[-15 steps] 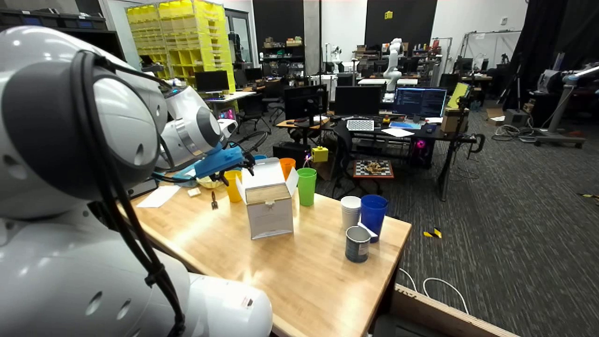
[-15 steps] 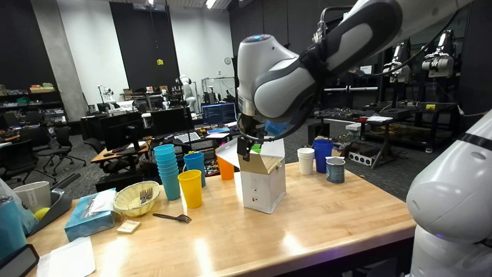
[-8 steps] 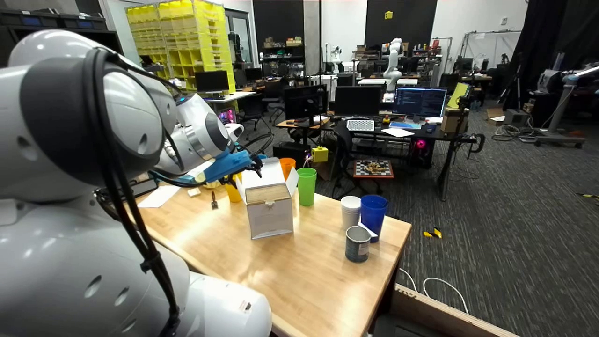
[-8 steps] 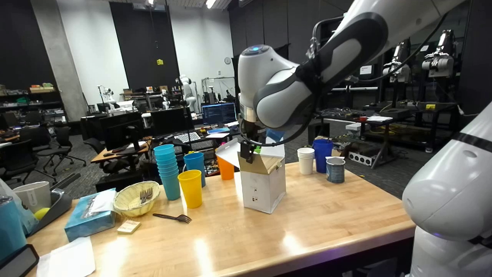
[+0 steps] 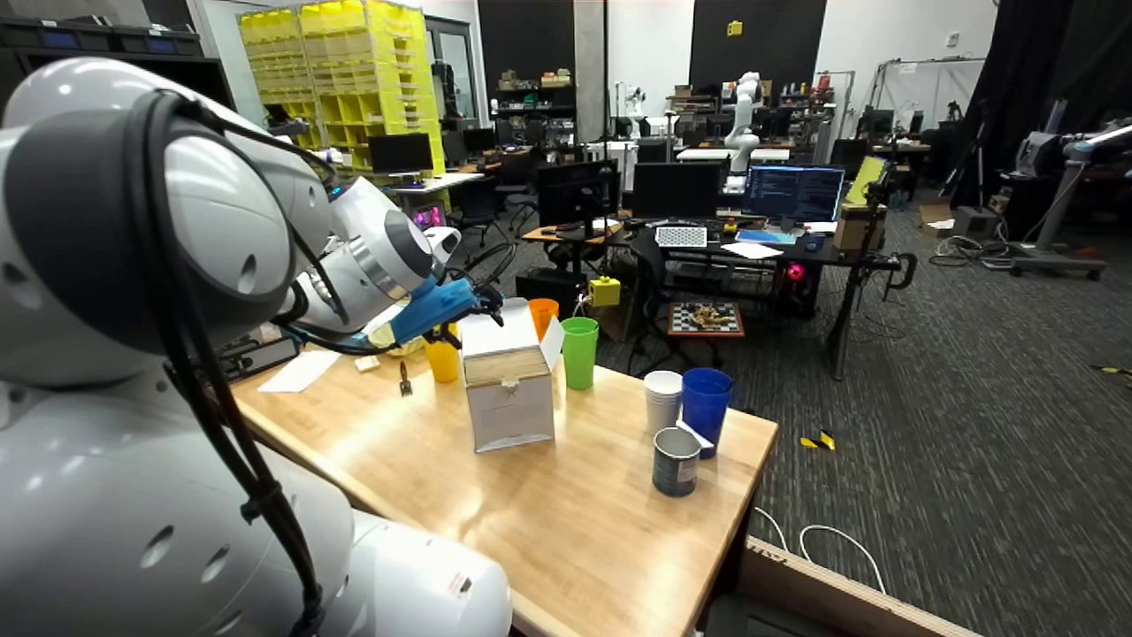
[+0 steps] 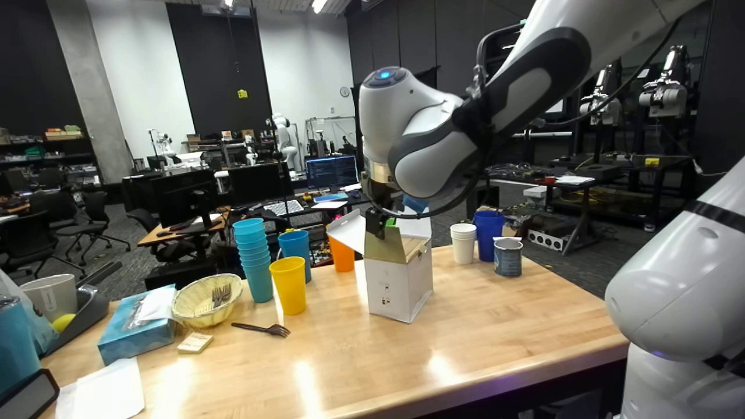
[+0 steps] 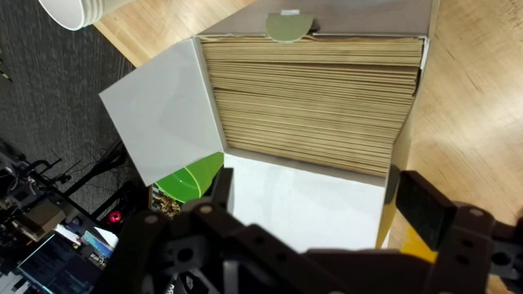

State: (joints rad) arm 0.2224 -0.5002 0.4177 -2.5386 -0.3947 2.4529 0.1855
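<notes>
Jaws spread wide, the gripper (image 7: 316,175) hangs by the open flaps (image 7: 163,112) of a white cardboard box (image 6: 397,285) below it: upright, mouth up, filled with edge-on brown sheets (image 7: 312,104) running parallel to the jaws' spread.

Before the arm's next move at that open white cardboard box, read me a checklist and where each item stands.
1. Black two-finger gripper open, nothing gripped: ok.
2. White rectangular cardboard box upright, top open: ok.
3. Thin tan paper-like sheets exposed inside: ok, tightly packed.
4. Gripper clear of the tan-looking cardboard side flap: cannot tell; a finger shows close beside it.
5. Tall green plastic cup clear of the flat white cardboard flap: cannot tell; they overlap in the wrist view.
</notes>
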